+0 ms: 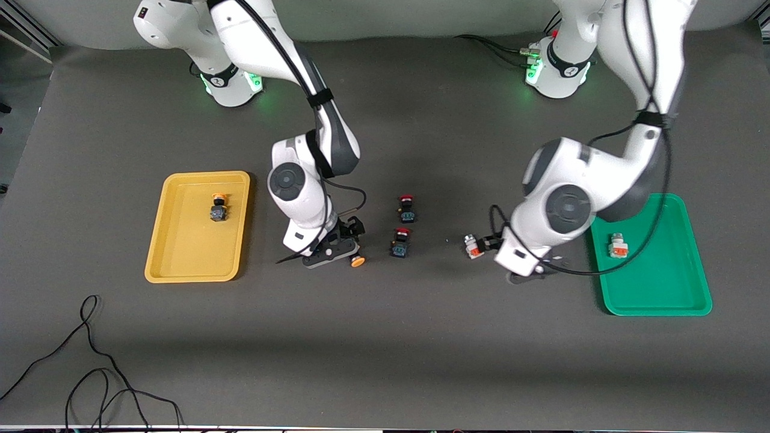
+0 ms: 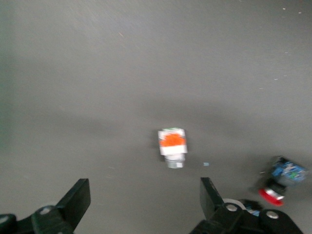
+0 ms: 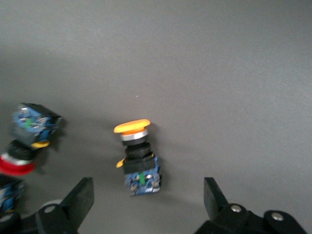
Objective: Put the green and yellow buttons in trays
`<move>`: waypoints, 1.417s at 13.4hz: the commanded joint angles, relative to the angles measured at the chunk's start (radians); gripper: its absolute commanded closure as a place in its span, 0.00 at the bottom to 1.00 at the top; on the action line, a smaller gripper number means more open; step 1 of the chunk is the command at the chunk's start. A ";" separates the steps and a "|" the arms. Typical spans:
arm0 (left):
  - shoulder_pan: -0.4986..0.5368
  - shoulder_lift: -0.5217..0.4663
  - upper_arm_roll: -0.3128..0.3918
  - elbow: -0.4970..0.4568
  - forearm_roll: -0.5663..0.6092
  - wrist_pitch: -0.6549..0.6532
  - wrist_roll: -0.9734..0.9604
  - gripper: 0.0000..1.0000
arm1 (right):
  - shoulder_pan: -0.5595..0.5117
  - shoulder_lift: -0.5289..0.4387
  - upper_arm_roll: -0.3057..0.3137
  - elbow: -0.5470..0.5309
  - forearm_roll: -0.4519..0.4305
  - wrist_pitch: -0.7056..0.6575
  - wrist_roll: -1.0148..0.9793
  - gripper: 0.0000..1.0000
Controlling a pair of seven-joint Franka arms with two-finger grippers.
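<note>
Nearest the front camera, a loose black cable (image 1: 90, 355) lies on the dark tabletop (image 1: 385, 337) toward the right arm's end. Yellow tray (image 1: 157, 240): at the right arm's end of the tabletop, holding one yellow-capped button (image 1: 219, 207) on a black body. Green tray (image 1: 656, 300): at the left arm's end, holding one white-bodied button (image 1: 618, 246) with an orange patch.

Right end effector (image 1: 337, 243): low over the tabletop between the yellow tray and the middle; the right wrist view shows both fingers (image 3: 78, 200) spread wide apart, gripping nothing. A second yellow-capped button (image 1: 357, 261) lies on its side on the tabletop just beside this end effector, in line with the gap between the fingers but apart from both.

Left end effector (image 1: 490, 243): well above the tabletop between the middle and the green tray; the left wrist view shows its fingers (image 2: 78, 197) likewise spread wide and gripping nothing. A second white-bodied button (image 1: 472, 246) rests on the tabletop just ahead of the gap, apart from both fingers.

Two red-capped switches, one farther (image 1: 407, 208) from the front camera and one nearer (image 1: 400, 242), sit on the tabletop midway between the end effectors.
</note>
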 commanded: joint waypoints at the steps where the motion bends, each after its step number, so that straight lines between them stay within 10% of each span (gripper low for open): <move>1: -0.026 0.061 0.018 -0.005 -0.010 0.057 -0.116 0.00 | 0.009 0.050 0.013 0.010 0.053 0.074 -0.024 0.00; 5: -0.049 0.135 0.023 -0.110 0.015 0.267 -0.160 0.00 | 0.009 0.103 0.044 0.000 0.070 0.165 -0.024 0.03; 6: -0.052 0.153 0.023 -0.110 0.024 0.281 -0.168 0.00 | 0.009 0.102 0.044 0.000 0.070 0.165 -0.035 0.38; 7: -0.053 0.166 0.023 -0.111 0.033 0.294 -0.173 0.00 | 0.006 0.097 0.044 0.000 0.070 0.161 -0.031 0.99; 10: -0.066 0.193 0.025 -0.111 0.041 0.316 -0.185 0.17 | 0.003 0.062 0.044 -0.009 0.075 0.151 -0.012 1.00; 12: -0.063 0.187 0.025 -0.108 0.041 0.298 -0.193 0.79 | -0.002 0.010 0.035 -0.030 0.099 0.150 -0.011 1.00; 15: -0.055 0.137 0.023 -0.094 0.039 0.227 -0.191 0.95 | -0.016 -0.123 -0.034 -0.065 0.099 0.006 -0.009 1.00; 19: 0.032 -0.058 0.015 -0.087 -0.017 0.013 -0.052 0.97 | -0.013 -0.281 -0.321 -0.059 0.074 -0.438 -0.068 1.00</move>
